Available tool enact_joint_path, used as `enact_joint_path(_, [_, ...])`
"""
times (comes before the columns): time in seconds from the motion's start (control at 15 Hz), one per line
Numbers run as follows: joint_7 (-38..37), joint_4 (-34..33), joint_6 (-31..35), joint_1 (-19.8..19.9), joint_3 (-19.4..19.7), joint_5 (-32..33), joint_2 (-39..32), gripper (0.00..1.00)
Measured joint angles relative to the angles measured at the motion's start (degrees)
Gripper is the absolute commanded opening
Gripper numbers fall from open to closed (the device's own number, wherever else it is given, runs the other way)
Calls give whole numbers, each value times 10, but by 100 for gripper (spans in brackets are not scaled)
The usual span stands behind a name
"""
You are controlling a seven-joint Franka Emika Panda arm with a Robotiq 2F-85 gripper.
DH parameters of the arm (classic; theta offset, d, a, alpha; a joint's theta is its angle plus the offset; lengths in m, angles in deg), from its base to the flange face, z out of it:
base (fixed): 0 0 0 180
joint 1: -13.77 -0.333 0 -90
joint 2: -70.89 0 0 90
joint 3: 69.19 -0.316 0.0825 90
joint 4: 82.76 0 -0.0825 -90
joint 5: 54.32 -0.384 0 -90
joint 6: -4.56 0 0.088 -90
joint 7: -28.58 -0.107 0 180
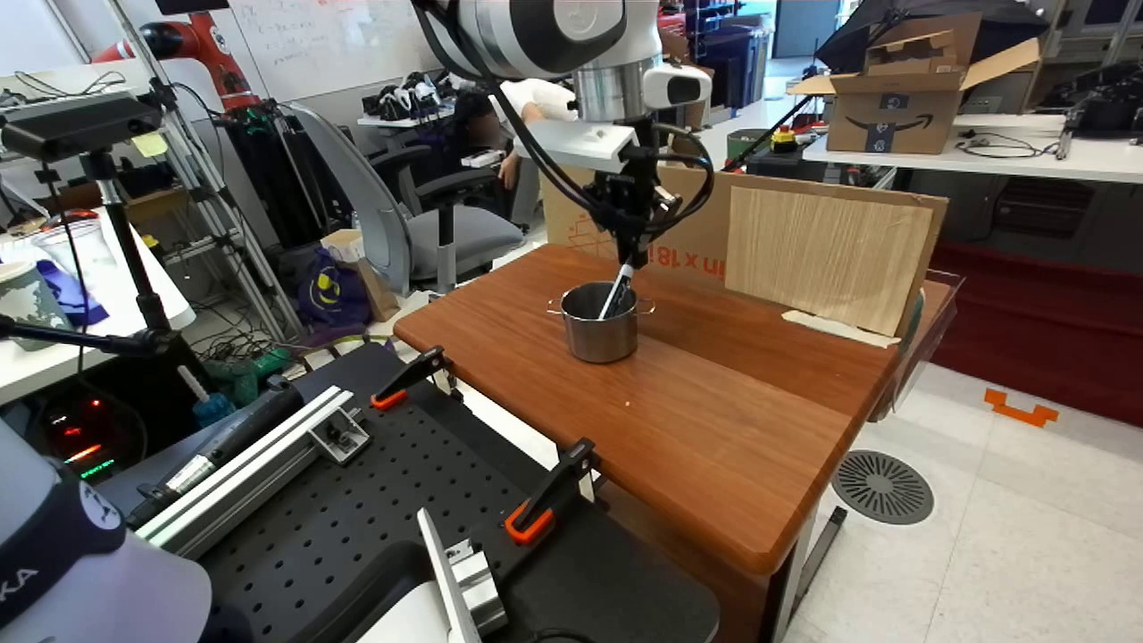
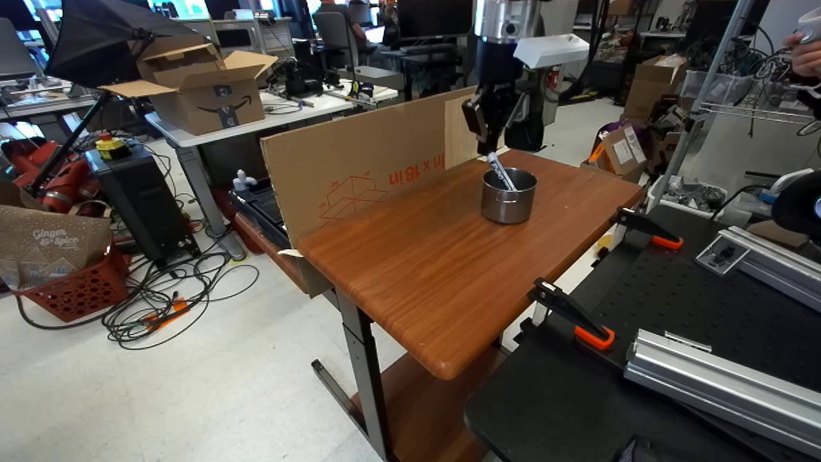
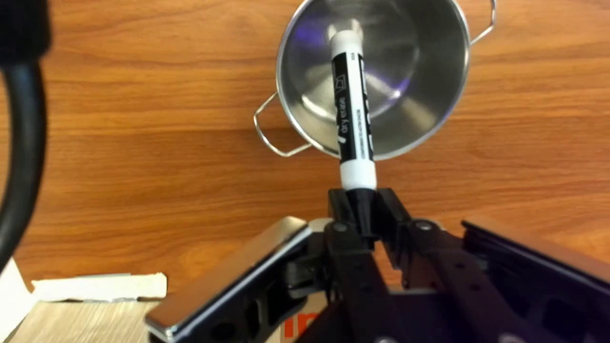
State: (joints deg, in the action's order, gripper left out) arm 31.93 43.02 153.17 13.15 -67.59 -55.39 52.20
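Observation:
A dry-erase marker (image 3: 351, 109), black and white with a black cap, slants down into a steel pot (image 3: 441, 71) with two wire handles. My gripper (image 3: 363, 205) is shut on the marker's black cap end, one finger on each side. In both exterior views the gripper (image 1: 632, 254) (image 2: 491, 147) hangs just above the pot (image 1: 600, 343) (image 2: 507, 206). The marker (image 1: 615, 293) (image 2: 503, 172) leans with its white lower end inside the rim. Whether that end touches the pot's bottom I cannot tell.
The pot stands on a brown wooden table (image 1: 714, 420). A cardboard sheet (image 2: 372, 167) rises along the table's back edge, with a wood-grain panel (image 1: 826, 254) on it. Two orange-tipped clamps (image 1: 545, 500) (image 1: 406, 379) sit on the black perforated board (image 1: 375, 500).

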Motion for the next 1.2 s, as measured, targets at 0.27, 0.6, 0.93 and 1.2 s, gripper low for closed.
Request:
enact_joint_path(0.27, [-3,2,-1,11,3,0,61,5])
enact_joint_path(0.6, [0,34,0,53,27,-2,129,5])
enact_joint_path(0.93, [5,73,41,88,56,-5,137,5])
enact_joint_path(1.2, [5,91,83,98,62,-9,108,5])
